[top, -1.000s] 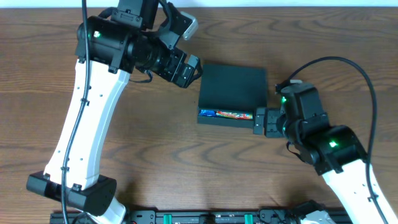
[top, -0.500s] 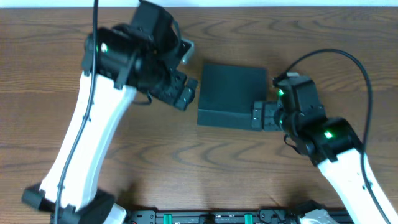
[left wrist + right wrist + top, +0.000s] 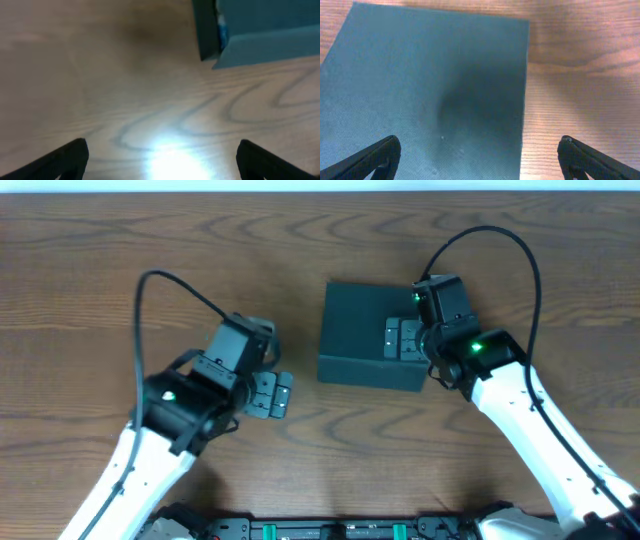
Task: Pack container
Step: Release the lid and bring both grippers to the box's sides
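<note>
**Entry: pack container, closing stage (my judgement)**

The dark teal-green matte square cardboard container (image 3: 350, 370) is sitting on the brown wood-grain bench (image 3: 120, 290), a little right of centre and towards the far side. From overhead its flap lid (image 3: 355, 320) is lying flat over the top. No loose packets are showing on the bench.

The right jaws are standing wide over the right part of the lid. In the right wrist view the teal card is filling most of the picture, with the two fingertips (image 3: 380, 155) splayed at the lower corners. Whether they are touching the card or hanging just above it, I cannot tell.

The left jaws are likewise spread wide and holding nothing. They are hanging over bare bench, to the left of the container and nearer, apart from it. The left wrist view is catching the container at upper right, with a sliver of blue (image 3: 221, 35) showing in a gap at its edge (possibly a packet inside; too blurred to confirm).

Reading: filling is looking finished, and the step in hand is seating the lid. That gap is suggesting the flap is not fully home on that side.

The next move is calling for a straight downward press along the lid's open edge. It needs to be gentle, so the light card is neither buckling nor sliding. The left arm (image 3: 170, 440) may be needed as a brace against the left wall.
</note>
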`<state>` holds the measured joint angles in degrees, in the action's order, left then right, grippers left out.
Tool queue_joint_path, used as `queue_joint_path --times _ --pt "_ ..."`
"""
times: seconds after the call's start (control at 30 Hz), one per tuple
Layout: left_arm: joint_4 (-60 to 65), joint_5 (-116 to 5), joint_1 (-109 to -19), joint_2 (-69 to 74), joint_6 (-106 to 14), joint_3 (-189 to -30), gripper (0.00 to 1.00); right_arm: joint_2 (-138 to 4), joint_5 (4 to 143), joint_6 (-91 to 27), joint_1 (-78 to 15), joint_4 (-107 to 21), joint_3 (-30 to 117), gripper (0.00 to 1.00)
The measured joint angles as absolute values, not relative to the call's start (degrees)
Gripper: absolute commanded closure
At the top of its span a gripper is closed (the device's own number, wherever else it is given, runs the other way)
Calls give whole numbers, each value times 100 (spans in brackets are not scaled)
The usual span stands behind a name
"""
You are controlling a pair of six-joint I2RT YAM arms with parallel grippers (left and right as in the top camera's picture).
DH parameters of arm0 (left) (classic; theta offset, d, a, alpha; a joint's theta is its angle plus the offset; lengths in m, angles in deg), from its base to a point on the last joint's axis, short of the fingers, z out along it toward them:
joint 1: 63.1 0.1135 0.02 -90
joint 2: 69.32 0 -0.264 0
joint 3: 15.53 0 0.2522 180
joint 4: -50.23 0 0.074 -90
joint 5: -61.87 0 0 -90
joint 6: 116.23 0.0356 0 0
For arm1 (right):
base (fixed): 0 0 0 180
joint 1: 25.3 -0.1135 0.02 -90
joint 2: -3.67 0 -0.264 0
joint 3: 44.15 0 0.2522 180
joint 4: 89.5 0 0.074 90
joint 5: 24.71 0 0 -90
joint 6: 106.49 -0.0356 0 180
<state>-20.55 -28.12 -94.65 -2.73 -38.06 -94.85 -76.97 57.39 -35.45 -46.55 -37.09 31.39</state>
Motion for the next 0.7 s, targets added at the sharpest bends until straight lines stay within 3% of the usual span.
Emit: queue_joint_path --times 0.2,0.7 --pt "-1121 -3400 -9467 361 -3983 -8832 5 -8237 5884 -3545 -4655 -3918 3139 1" --pt "-776 -3802 -9970 1353 -3996 -8827 5 -8746 5914 -3554 -4922 -3768 3196 1"
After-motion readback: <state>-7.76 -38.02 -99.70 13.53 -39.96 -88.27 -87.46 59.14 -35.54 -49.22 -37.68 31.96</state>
